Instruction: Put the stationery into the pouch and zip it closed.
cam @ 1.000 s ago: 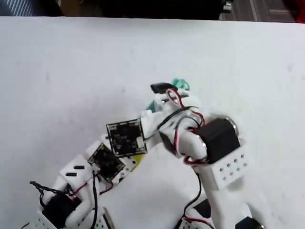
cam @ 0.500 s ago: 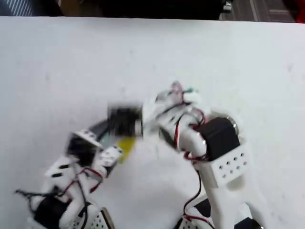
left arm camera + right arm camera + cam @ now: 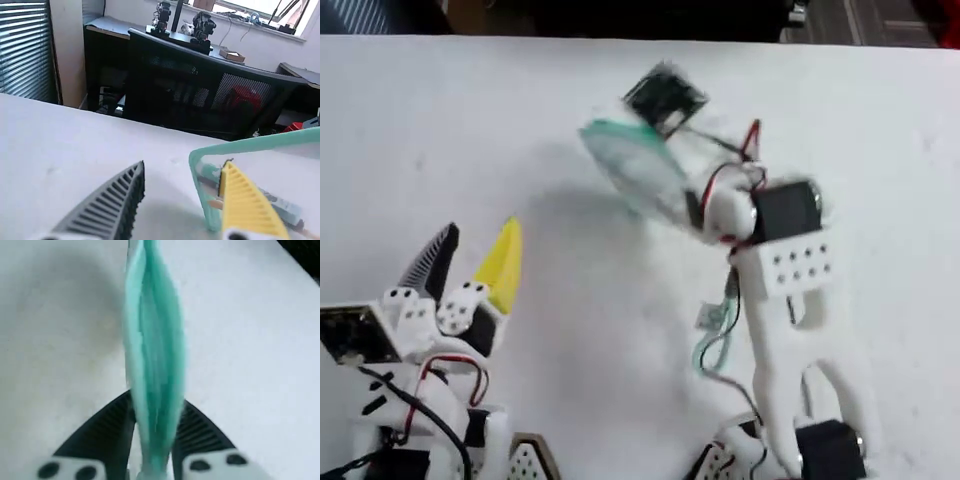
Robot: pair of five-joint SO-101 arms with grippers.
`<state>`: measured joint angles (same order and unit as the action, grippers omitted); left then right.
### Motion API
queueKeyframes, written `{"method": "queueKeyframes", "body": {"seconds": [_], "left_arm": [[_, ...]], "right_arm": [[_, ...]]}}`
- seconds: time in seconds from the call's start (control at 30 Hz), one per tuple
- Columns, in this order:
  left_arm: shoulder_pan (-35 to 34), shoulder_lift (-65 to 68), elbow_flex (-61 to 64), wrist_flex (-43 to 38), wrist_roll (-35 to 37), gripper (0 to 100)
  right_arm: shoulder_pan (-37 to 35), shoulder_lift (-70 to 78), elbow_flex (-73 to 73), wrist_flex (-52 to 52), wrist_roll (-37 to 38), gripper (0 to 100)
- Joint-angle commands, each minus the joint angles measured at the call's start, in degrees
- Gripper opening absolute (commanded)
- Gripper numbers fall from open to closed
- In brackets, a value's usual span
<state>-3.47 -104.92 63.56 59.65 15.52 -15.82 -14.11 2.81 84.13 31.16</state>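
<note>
- Pouch (image 3: 155, 340), a clear one with a teal border, is pinched edge-on between the right fingers (image 3: 107, 427). They are closed tight on its seam.
- Left fingers (image 3: 245, 207), one yellow and one dark and ribbed, are spread wide with nothing between them. They point toward the pouch (image 3: 250, 150).
- From above, the pouch (image 3: 635, 165) is held out by the right arm over the far middle of the surface (image 3: 440, 120). The left fingers (image 3: 500, 262) sit low at the near left, well apart from it.
- We judge that zipping is the step in hand. The right fingers should keep a firm hold on the seam and hold the pouch steady.
- We would bring the left fingers to the zipper pull, close them on the pull alone and draw it straight along the seam. The right fingers should brace against that pull so the pouch does not twist or slip free.
- Stationery (image 3: 282, 206) shows through the clear wall as pale shapes, and we cannot name the items.
- We cannot find the zipper pull, nor tell whether the zip is open or shut.
- From above, the pouch is blurred. We cannot tell whether its lower corner touches the surface or hangs just above it.
</note>
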Motion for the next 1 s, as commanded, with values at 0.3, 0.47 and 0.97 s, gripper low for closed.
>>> {"method": "queueKeyframes", "body": {"seconds": [0.3,0.47,0.97], "left_arm": [[-1.5,0.3,8.2,-10.1,2.7,21],[-9.0,0.3,7.0,-9.0,7.6,14],[-9.7,0.3,7.5,-9.1,9.3,13]], "right_arm": [[-15.6,3.6,-21.5,13.1,-15.6,1.9],[-19.7,3.9,-24.8,14.8,-22.9,1.7],[10.2,33.8,-22.2,9.6,-23.6,1.9]]}}
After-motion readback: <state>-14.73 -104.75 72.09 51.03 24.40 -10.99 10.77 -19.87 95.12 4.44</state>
